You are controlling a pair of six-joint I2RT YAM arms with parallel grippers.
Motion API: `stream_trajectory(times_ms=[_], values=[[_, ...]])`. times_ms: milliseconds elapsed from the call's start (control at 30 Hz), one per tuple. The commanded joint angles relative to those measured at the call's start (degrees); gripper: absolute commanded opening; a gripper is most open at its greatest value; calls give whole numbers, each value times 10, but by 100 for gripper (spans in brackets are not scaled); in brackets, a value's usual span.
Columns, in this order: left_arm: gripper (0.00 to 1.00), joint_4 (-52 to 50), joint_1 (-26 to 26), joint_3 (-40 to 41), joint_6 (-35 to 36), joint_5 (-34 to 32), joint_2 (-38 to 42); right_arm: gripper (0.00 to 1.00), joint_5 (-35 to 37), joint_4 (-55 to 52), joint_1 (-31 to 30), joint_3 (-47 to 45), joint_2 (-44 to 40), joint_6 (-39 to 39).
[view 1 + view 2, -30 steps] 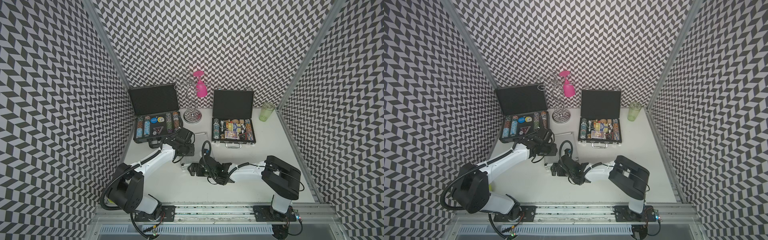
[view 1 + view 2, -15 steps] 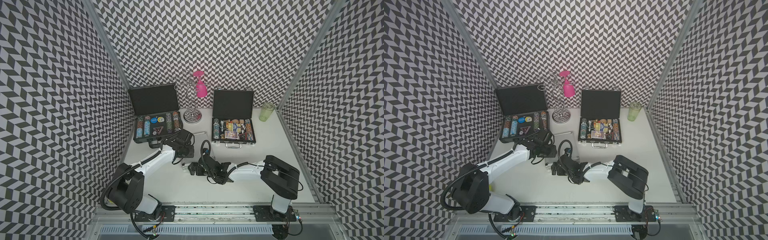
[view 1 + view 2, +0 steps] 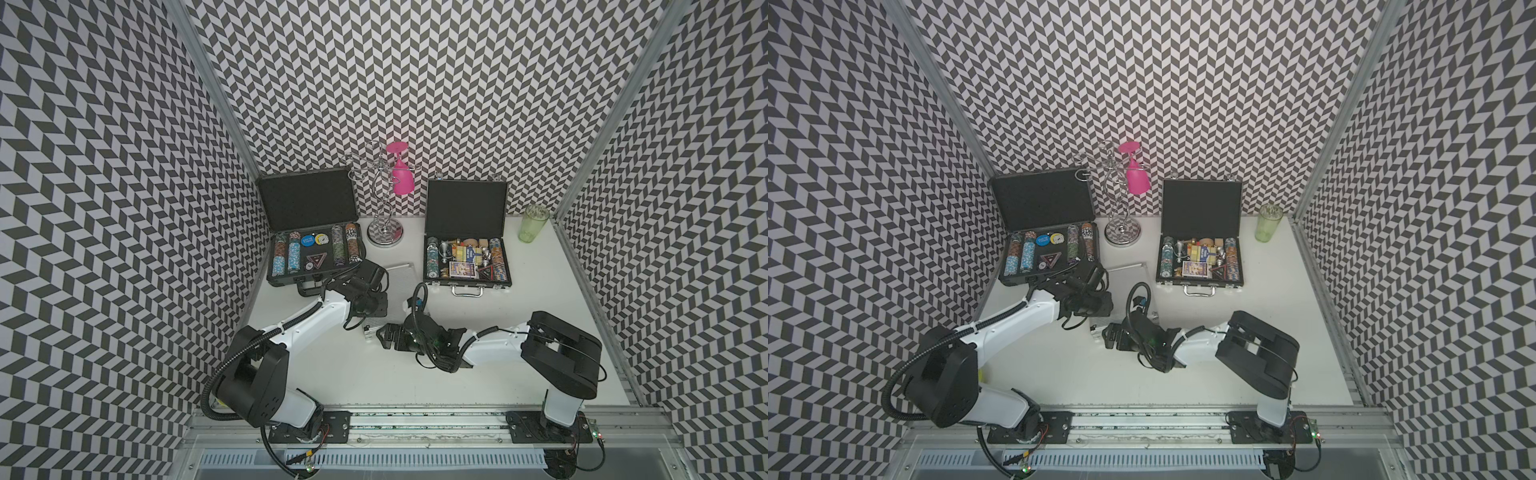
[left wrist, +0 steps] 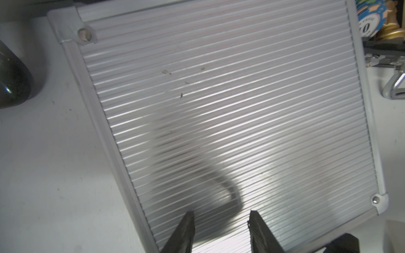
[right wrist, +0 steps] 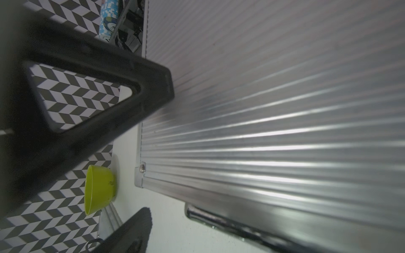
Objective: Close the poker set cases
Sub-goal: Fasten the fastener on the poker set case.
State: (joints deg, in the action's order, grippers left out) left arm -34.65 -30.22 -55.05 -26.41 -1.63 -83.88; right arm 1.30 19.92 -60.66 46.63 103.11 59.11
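White worktop [image 3: 540,299], chevron walls [image 3: 415,83] around you. Your small silver case [image 3: 399,282] lies mid-worktop, ribbed lid down. Dark-grey case [image 3: 307,199], back-left corner, and black case [image 3: 465,203], back edge, stand open. Left end effector [image 4: 221,215] narrow over the lid, holding nothing; right end effector [image 5: 154,151] wide.

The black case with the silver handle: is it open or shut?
Open: the black case has its lid upright at the back, with chips and a card box inside uncovered in both top views.

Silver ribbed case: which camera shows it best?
The left wrist view: the silver ribbed case fills it, lid almost whole. Both top views show only a strip; the right wrist view, part of the lid with one corner.
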Motion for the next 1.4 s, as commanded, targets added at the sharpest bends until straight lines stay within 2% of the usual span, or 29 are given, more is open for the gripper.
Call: stream_trajectory(times_ms=[0, 100, 400, 1367], values=[[44, 10, 4, 7, 3, 1, 15, 98, -40, 39, 11, -54, -1, 51], [44, 10, 4, 8, 4, 2, 15, 98, -65, 85, 16, -66, -1, 56], [44, 9, 5, 9, 3, 1, 19, 97, -83, 110, 19, -70, 2, 49], [44, 14, 5, 15, 1, 3, 19, 97, -97, 223, 34, -113, -20, 92]])
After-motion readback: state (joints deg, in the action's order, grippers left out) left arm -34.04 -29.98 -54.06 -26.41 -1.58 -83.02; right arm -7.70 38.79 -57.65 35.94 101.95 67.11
